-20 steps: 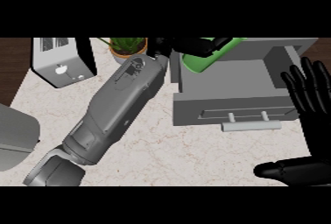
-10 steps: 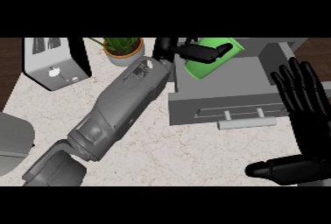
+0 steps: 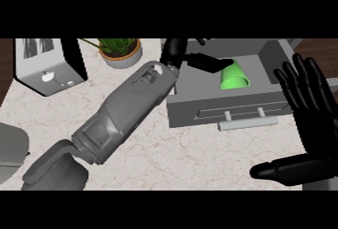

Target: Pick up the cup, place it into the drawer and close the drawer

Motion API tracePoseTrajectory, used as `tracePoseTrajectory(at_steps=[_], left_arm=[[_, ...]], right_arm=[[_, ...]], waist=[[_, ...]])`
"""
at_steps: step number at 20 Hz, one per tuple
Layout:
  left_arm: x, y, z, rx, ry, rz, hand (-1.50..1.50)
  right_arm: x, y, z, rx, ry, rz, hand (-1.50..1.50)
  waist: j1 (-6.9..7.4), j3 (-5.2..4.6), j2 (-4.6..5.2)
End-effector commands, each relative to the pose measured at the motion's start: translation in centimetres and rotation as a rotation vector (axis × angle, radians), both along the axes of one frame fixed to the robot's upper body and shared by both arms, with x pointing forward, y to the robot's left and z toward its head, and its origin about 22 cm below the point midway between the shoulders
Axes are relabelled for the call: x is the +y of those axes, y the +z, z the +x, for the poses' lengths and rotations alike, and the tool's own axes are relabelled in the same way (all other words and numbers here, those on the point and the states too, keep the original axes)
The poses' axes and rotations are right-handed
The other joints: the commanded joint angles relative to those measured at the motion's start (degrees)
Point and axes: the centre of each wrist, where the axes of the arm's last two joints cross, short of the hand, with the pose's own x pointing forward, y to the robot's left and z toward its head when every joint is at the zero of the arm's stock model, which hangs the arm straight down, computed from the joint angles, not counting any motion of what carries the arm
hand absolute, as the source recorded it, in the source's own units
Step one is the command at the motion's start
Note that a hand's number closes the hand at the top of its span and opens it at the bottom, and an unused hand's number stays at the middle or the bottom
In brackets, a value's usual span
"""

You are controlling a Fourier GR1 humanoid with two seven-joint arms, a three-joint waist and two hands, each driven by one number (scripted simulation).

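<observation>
The green cup (image 3: 235, 78) lies on its side inside the open grey drawer (image 3: 198, 109), whose white handle (image 3: 247, 124) faces me. My left forearm runs from the lower left up to the drawer's back left corner. There my left hand (image 3: 177, 50) has its fingers spread, one dark finger (image 3: 210, 63) lying over the cup's upper left end and the rest of the cup uncovered. My right hand (image 3: 309, 100) stands open just right of the drawer, fingers up, thumb low.
A silver toaster (image 3: 49, 65) stands at the back left and a potted plant (image 3: 120, 51) beside it, close to my left forearm. A grey rounded object (image 3: 10, 152) shows at the left edge. A grey wall (image 3: 274, 56) rises at the drawer's right.
The cup has come down into the drawer and now shows almost whole. My left hand's fingers have opened off it. My right hand has drifted slightly left, nearer the drawer front.
</observation>
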Motion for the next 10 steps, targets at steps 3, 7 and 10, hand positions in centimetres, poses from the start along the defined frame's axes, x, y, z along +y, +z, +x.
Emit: tracePoseTrajectory(at_steps=[3,7,10], left_arm=[[0.1,-1.2,-0.4,0.002,0.007,-0.021,-1.50],[-1.4,2.0,-0.4,-0.011,-0.059,-0.127,-1.50],[-1.4,2.2,-0.5,-0.037,-0.079,-0.214,-1.50]], right_arm=[[1.0,-0.1,-0.3,0.001,0.038,0.018,-1.50],[-0.3,1.3,0.7,-0.004,0.045,0.053,-1.50],[-0.5,1.0,-1.5,0.021,0.067,0.064,-1.50]], waist=[[-0.90,-0.04,0.22],[0.08,-0.05,0.04],[0.71,-0.08,-0.50]])
